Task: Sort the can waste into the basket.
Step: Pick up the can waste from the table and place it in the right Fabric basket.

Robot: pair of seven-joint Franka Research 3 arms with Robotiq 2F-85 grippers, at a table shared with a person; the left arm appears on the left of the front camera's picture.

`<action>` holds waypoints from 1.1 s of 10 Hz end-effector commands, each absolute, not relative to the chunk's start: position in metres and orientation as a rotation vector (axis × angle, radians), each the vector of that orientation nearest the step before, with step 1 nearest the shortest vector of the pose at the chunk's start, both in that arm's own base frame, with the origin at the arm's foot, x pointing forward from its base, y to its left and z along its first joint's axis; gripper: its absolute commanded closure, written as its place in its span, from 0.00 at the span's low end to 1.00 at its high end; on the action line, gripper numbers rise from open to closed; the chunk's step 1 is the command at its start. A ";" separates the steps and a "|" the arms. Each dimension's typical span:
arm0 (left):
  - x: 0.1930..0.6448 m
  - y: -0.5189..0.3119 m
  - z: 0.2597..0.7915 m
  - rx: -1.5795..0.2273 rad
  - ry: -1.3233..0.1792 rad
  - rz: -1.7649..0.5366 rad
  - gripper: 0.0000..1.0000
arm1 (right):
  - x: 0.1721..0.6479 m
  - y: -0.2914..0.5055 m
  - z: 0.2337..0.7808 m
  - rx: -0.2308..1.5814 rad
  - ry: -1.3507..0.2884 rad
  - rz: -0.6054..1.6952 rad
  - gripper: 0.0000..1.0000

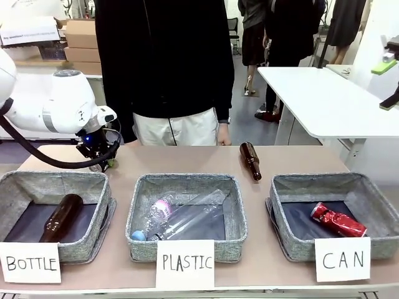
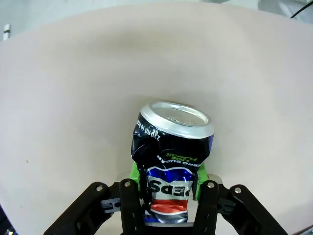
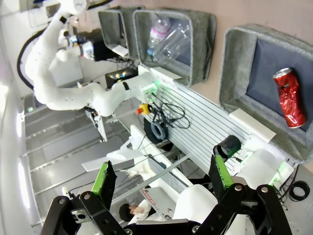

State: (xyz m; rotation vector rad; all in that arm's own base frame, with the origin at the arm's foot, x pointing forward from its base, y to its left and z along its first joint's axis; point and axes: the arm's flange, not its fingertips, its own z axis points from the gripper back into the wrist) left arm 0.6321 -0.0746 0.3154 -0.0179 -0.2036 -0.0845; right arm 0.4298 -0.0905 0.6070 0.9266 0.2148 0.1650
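**A:** Where's the dark can [image 2: 171,156]?

**B:** Between the green pads of the left gripper [image 2: 168,175]. The jaws are closed on its crumpled lower half, one pad on each side. Its long axis lies roughly level, across the fingers, and the shiny end sticks out to the side of them. It's low over the bare table [image 2: 73,98], and I can't tell whether it touches.

**A:** And the basket [image 1: 374,193] it goes in?

**B:** Well off to that hand's right, at the other end of the row. The bottle basket [image 1: 56,180] sits just in front of the hand and the plastic basket [image 1: 187,180] comes next. The one signed CAN is last, with the red can [image 1: 338,220] lying on its floor.

**A:** So it's a long sideways carry.

**B:** I'd say so. The can needs to go up and then right across both other baskets. A brown bottle [image 1: 250,160] lies on the table along that line, so the carry would need height.

**A:** Isn't the right gripper [image 3: 163,171] closer?

**B:** It looks closer to that basket. But its jaws are spread wide with nothing between them, and it's well clear of the table.
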 end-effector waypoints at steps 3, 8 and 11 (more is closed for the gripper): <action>0.595 -0.006 0.481 -0.167 -0.299 0.034 1.00 | 0.427 -0.090 0.604 0.922 0.192 0.175 0.00; 0.368 0.018 0.592 -0.721 -0.150 -0.136 1.00 | 0.427 -0.090 0.604 0.922 0.192 0.175 0.00; 0.360 0.014 0.606 -0.730 -0.187 -0.153 1.00 | 0.427 -0.090 0.604 0.922 0.192 0.175 0.00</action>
